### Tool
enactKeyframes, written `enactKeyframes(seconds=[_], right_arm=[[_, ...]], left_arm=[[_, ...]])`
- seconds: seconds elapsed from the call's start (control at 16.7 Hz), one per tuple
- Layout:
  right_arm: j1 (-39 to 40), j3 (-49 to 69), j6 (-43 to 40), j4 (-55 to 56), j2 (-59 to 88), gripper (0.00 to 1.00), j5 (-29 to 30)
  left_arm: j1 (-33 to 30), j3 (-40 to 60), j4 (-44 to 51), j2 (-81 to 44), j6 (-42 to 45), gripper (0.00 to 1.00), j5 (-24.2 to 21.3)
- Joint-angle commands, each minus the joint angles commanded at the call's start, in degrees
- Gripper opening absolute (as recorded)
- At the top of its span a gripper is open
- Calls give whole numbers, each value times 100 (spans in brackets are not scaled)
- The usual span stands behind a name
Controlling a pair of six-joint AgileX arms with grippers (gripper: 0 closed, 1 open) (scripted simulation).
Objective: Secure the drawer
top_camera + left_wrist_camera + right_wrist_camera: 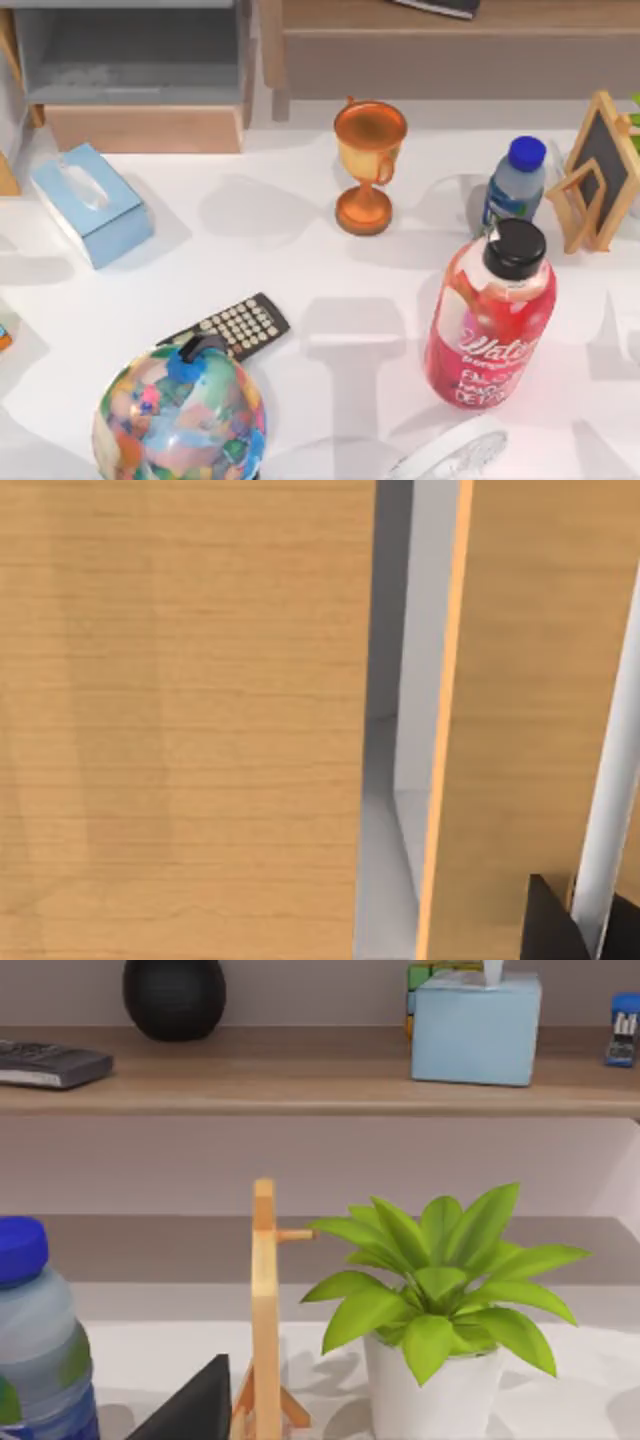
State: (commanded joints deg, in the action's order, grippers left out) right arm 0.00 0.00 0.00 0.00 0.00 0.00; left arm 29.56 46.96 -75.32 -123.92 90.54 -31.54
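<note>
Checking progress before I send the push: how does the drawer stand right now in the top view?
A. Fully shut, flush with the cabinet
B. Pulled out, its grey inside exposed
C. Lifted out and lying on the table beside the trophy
B: in the top view the drawer stands pulled out at the table's far left, its grey floor and walls open to the camera behind the tan front panel, near the tissue box.

Boxy drawer with grey inner walls and light tan wooden front (140,128) sits at eleven o'clock — pulled open, grey floor showing.
</note>
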Motion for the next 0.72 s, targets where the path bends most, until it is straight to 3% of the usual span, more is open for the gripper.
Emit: enactKeyframes(seconds=[0.3,0.72], right_arm=[[0,0,0,0,0,100,0],[0,0,0,0,0,100,0]], left_arm=[[-308,812,460,-364,-24,0,289],[-323,957,550,-425,-26,0,332]])
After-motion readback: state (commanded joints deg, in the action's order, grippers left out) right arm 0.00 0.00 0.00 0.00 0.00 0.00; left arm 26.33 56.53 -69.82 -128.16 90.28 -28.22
